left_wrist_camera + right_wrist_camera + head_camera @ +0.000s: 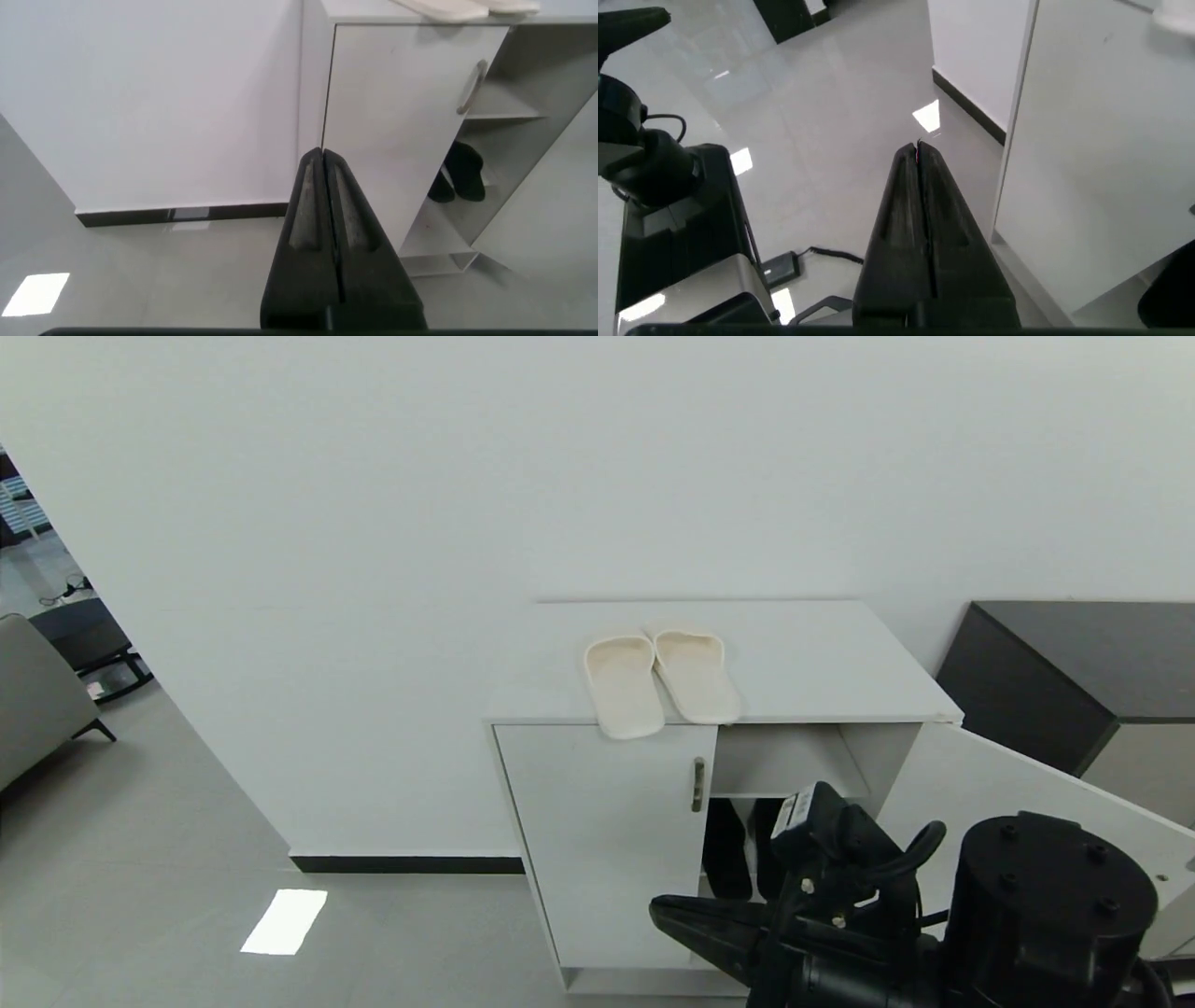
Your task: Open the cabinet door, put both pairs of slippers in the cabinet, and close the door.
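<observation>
Nearest me, my right claw [665, 907] sits low in front of the cabinet [822, 663], fingers pressed together with nothing between them. My left claw [322, 157] is likewise closed and empty, facing the cabinet from its left front. The right door [1018, 793] stands swung wide and the left door [597, 840] is closed. The black pair [728, 854] stands in the lower compartment, just inside the opening. The cream pair [663, 683] lies at the front edge of the cabinet top, above the left door. Its far ends touch, and its near ends are splayed and reach just over the edge. So I judge the cream pair is the step in hand. I'd open a claw wide before rising, come in from the front, and pinch one overhanging end squarely, lifting straight up so its mate isn't dragged off the edge. The shelf [784, 765] above the black pair looks free. I'd place them there, keeping the arm off the open door
</observation>
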Robot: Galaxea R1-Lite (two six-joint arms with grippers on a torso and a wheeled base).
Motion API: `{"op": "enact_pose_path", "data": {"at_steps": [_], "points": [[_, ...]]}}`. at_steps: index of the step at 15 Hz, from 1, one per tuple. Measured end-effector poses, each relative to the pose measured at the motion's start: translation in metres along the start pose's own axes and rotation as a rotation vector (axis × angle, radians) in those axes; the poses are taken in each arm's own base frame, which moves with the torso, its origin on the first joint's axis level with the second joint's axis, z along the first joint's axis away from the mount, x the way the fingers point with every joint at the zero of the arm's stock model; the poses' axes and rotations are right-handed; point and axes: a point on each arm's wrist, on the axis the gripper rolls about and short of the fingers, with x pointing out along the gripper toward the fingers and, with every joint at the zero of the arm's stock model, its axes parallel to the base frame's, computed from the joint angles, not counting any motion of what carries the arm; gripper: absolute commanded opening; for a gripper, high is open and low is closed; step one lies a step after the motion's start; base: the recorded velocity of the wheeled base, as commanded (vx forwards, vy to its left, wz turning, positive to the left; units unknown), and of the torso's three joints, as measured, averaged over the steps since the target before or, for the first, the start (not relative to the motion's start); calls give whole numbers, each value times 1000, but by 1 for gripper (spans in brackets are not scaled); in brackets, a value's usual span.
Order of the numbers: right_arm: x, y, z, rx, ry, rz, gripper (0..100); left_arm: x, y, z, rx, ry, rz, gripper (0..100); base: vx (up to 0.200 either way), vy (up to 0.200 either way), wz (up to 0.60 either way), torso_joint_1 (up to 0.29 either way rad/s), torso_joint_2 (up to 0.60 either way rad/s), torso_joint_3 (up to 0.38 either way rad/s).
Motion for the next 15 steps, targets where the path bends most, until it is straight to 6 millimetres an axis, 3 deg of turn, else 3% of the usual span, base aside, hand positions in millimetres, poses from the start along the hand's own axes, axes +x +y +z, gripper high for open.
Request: {"op": "enact_pose_path", "data": {"at_steps": [5, 7, 9, 10, 12, 15], "points": [[-11, 8, -4, -57, 50, 15, 0, 0, 0, 0, 0, 0, 1, 0, 0, 0, 0, 116, -233, -119], [-4, 6, 0, -38, 143, -118, 0, 0, 0, 0, -1, 0, 1, 0, 0, 0, 0, 0, 0, 0], [10, 6, 19, 54, 275, -298, 0, 0, 0, 0, 0, 0, 1, 0, 0, 0, 0, 0, 0, 0], [16, 8, 35, 111, 297, -398, 100, 0, 0, 0, 0, 0, 2, 0, 0, 0, 0, 0, 0, 0], [31, 10, 57, 157, 222, -578, 100, 0, 0, 0, 0, 0, 1, 0, 0, 0, 0, 0, 0, 0], [60, 6, 51, 172, 111, -668, 100, 0, 0, 0, 0, 0, 1, 0, 0, 0, 0, 0, 0, 0]]}}
